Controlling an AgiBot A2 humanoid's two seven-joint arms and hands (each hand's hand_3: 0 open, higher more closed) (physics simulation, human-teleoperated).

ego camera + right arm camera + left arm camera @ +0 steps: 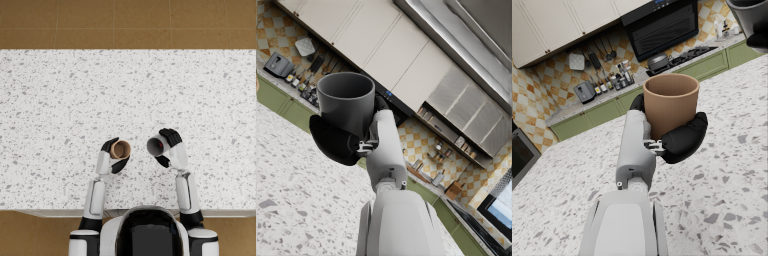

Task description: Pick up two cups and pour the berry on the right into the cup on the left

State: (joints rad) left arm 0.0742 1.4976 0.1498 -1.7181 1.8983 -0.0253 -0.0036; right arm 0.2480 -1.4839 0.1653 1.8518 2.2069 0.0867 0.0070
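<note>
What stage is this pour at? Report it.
Done: both cups are lifted, the tan paper cup in the left hand and the grey cup in the right hand. In hand: the grey cup tips toward the tan one. Left: something red, likely the berry, shows inside it.

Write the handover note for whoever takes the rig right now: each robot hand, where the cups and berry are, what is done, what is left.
Left robot hand: holds the brown cup upright above the speckled counter.
Right robot hand: holds the grey cup, tilted with its mouth toward the brown cup; the two cups are apart.
Berry: a red spot shows inside the grey cup in the head view.
Done: both cups picked up, tilt begun.
Left: bring the grey cup's mouth over the brown cup and tip further until the berry drops in.
</note>
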